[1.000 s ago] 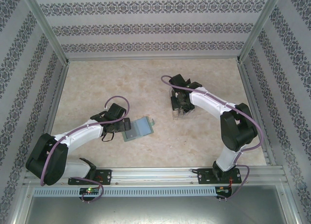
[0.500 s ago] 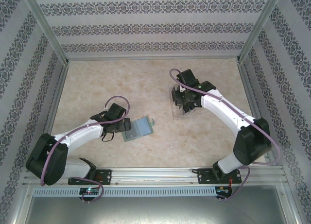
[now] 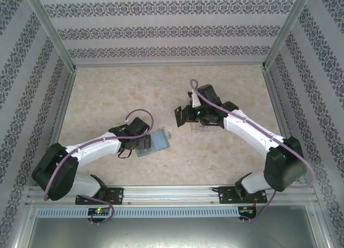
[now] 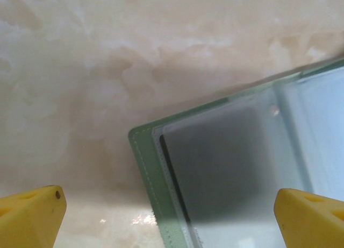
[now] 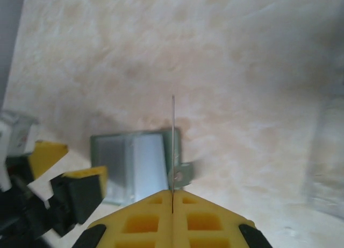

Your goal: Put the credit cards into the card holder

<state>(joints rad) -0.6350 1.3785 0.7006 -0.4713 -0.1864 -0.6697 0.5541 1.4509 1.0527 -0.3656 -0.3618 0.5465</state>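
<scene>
The sage-green card holder [image 3: 157, 141] lies open on the table, its clear sleeves up. My left gripper [image 3: 143, 142] is open at its left edge, yellow fingers [image 4: 32, 211] straddling the holder's corner [image 4: 156, 189]; a dark shape shows under the clear sleeve [image 4: 220, 162]. My right gripper [image 3: 189, 114] is shut on a black credit card [image 3: 180, 115], held above the table up and right of the holder. In the right wrist view the card [image 5: 173, 140] stands edge-on out of the shut gripper [image 5: 172, 197], over the holder's right edge [image 5: 134, 164] and snap tab.
A clear plastic tray [image 3: 203, 123] sits under the right forearm, mostly hidden. The left gripper's fingers [image 5: 51, 151] show beside the holder in the right wrist view. Metal frame rails and patterned walls bound the marbled table [image 3: 118, 92].
The right arm swung left off the clear tray with the card, toward the holder. The left gripper slid slightly right onto the holder's left edge.
</scene>
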